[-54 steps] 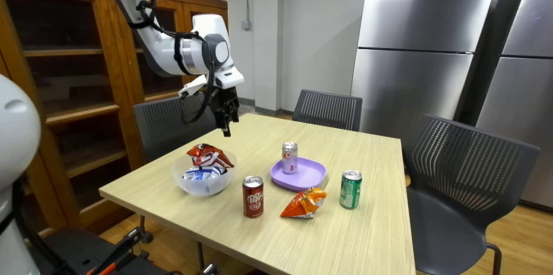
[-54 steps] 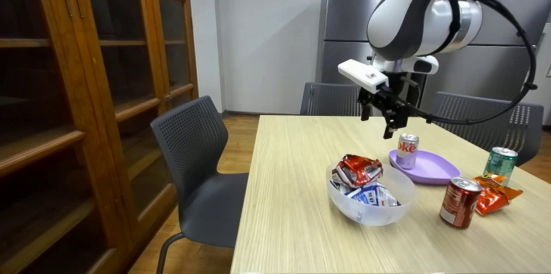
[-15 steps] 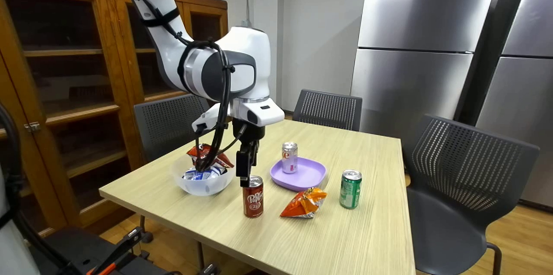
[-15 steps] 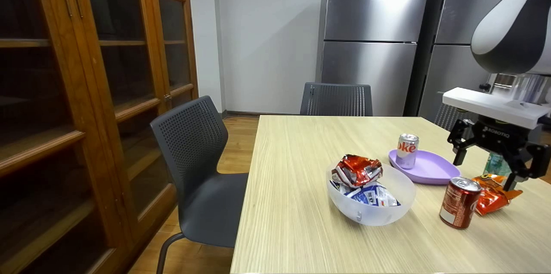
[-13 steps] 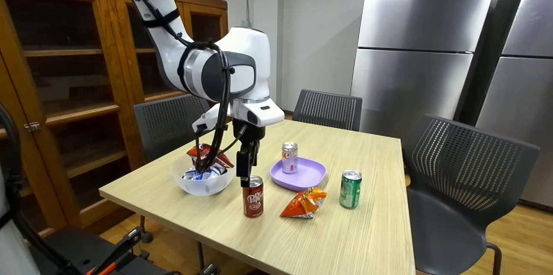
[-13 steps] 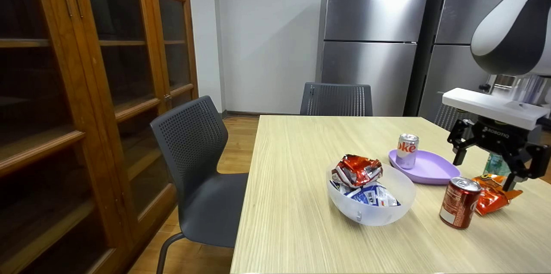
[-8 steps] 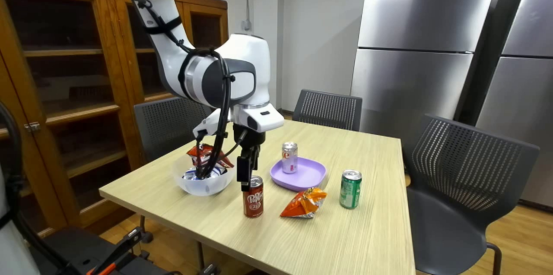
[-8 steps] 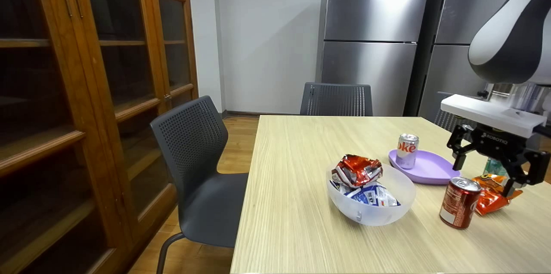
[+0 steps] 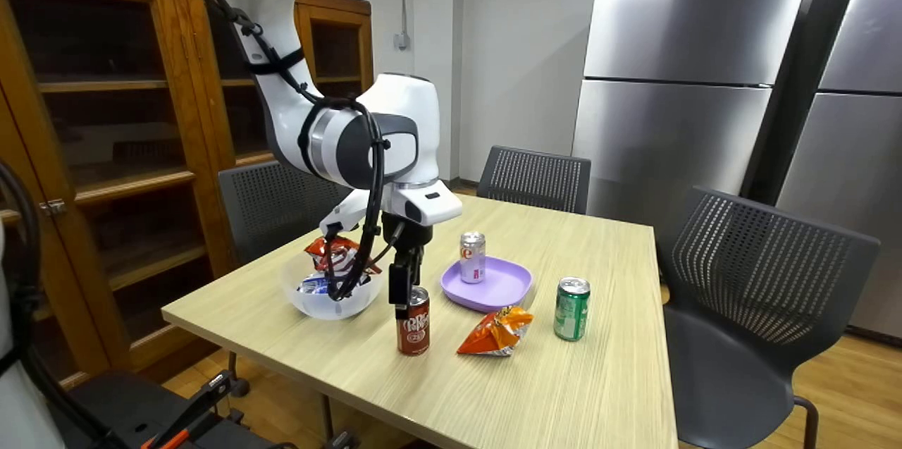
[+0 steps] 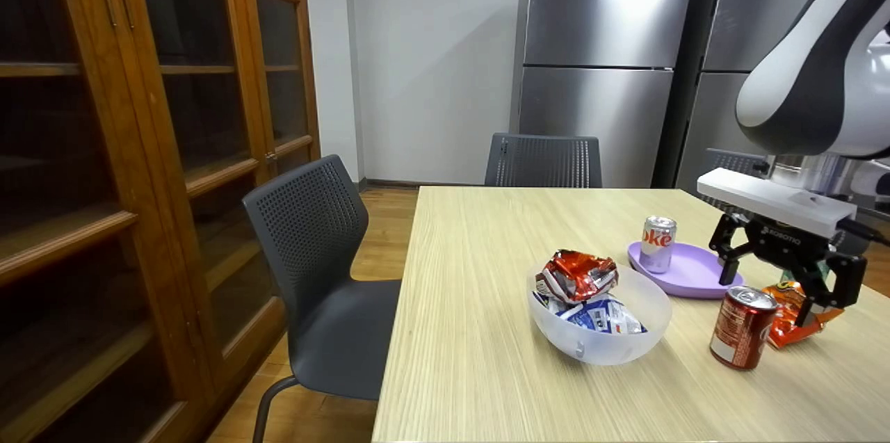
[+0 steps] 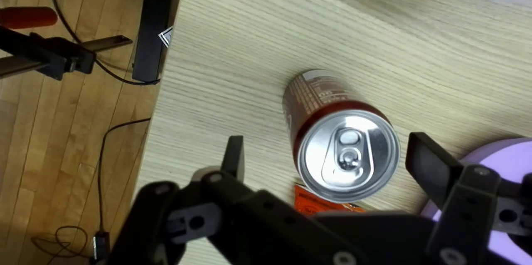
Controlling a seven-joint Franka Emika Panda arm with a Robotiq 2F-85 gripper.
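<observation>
Standing apart by the Dr Pepper can (image 11: 338,136), the jaws leave more side room toward the table edge (image 11: 164,90).

My arm (image 9: 285,111) is glossy white, with dark grey panels (image 9: 356,156) on the rounded joints (image 10: 768,92) and a silvery band (image 9: 320,142). More of my white shell (image 9: 21,414) shows at the near left in an exterior view. Thick black cables (image 9: 379,174) run along me, bound with black straps (image 9: 289,60). A white bar (image 10: 775,203) tops my black gripper (image 10: 765,297), lettered ROBOTIQ; its angular links (image 11: 264,213) carry grey plates (image 11: 212,213), round screws (image 11: 345,258) and blocky dark fingertips (image 11: 236,159).
</observation>
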